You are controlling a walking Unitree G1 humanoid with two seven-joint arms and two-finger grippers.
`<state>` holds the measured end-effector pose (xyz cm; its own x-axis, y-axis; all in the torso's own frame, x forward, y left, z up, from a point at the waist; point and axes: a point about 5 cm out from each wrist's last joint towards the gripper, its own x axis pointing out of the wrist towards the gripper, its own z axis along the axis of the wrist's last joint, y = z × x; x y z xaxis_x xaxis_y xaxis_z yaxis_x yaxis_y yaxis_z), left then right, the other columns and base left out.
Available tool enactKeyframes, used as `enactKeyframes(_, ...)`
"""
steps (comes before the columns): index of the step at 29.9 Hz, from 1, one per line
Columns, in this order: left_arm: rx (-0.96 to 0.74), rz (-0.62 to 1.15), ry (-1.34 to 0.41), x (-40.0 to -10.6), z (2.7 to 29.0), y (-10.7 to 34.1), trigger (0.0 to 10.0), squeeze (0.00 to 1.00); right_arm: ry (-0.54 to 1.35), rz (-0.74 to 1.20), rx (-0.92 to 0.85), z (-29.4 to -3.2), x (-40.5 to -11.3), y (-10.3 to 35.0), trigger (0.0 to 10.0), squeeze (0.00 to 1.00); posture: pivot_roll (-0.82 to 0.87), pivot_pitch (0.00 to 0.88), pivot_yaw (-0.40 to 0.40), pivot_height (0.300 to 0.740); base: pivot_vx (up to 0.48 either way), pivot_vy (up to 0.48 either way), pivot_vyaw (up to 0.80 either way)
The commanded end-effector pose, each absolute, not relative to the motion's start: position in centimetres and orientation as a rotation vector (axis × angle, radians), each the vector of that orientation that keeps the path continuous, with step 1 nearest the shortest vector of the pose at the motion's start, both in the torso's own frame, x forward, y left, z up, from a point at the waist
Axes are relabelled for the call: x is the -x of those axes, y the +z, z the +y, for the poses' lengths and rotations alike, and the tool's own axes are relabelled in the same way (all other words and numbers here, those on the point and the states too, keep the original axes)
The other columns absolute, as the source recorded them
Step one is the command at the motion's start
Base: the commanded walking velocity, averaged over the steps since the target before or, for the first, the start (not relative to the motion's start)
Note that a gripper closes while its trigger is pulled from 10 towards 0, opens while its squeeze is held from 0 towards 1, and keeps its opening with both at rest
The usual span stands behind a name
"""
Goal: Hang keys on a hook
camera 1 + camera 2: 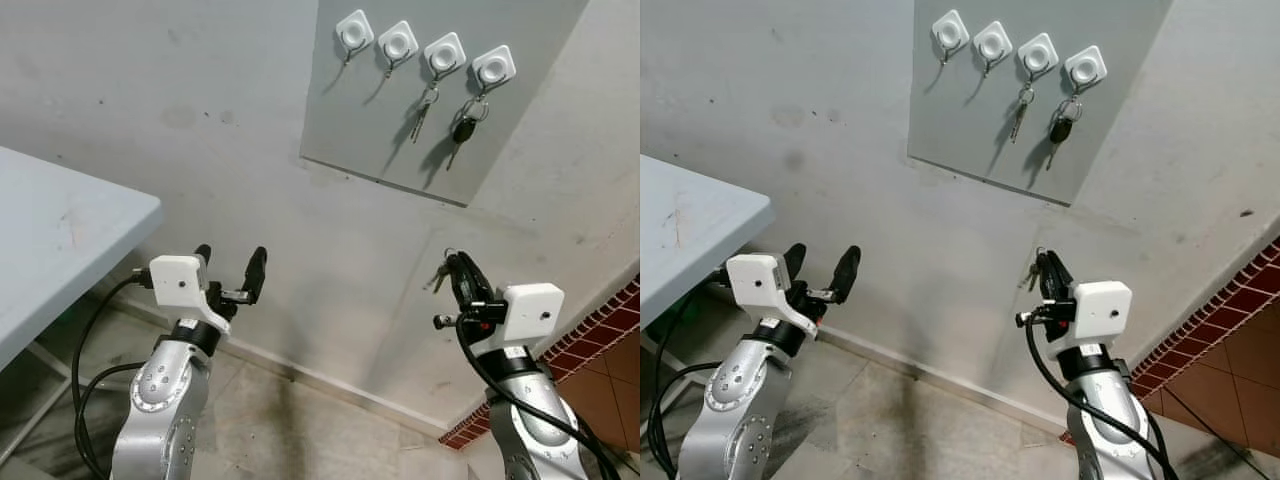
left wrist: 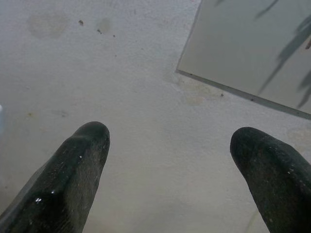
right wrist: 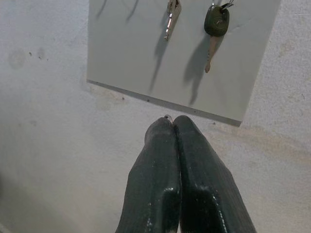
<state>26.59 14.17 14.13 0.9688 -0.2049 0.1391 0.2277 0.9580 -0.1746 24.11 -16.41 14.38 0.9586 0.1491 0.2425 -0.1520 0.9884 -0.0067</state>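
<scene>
Item: wall-mounted grey board (image 1: 400, 140) carrying four white hooks; the two on the left, first hook (image 1: 354, 31) and second hook (image 1: 397, 42), stood bare, the third held a silver key (image 1: 423, 112), the fourth a black-headed key (image 1: 464, 130). Item: right gripper (image 1: 455, 272), raised below the board and well apart from it, fingers pressed together on a small bunch of keys (image 1: 439, 275) that stuck out beside the tips. Item: left gripper (image 1: 230, 270), held up near the grey table (image 1: 60, 250), fingers spread, holding nothing. Risk noted: the pinch looked to catch only an edge of the bunch, so a jolt on the rise could drop it to the floor; with the ring partly hidden behind the fingers, it could miss a bare hook or knock the hanging keys loose.
</scene>
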Motion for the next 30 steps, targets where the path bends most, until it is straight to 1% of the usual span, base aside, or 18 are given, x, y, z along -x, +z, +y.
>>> enactKeyframes(1,0.199,-0.117,-0.235,-26.76,14.05,14.04,10.0,0.00,0.134,-0.244,-0.003,-16.71,-24.16,14.20,10.0,0.00,0.04,0.035,-0.079,0.740,0.000,0.000,0.00)
enactKeyframes(8,0.209,-0.123,-0.236,-26.99,13.97,14.21,10.0,0.00,0.143,-0.247,-0.010,-16.43,-24.25,14.22,10.0,0.00,0.04,0.031,-0.079,0.740,0.270,0.000,0.00)
enactKeyframes(30,0.219,-0.122,-0.243,-27.40,13.78,14.36,10.0,0.00,0.150,-0.261,-0.017,-15.98,-24.86,14.23,10.0,0.00,0.05,0.026,-0.069,0.740,0.480,0.000,0.00)
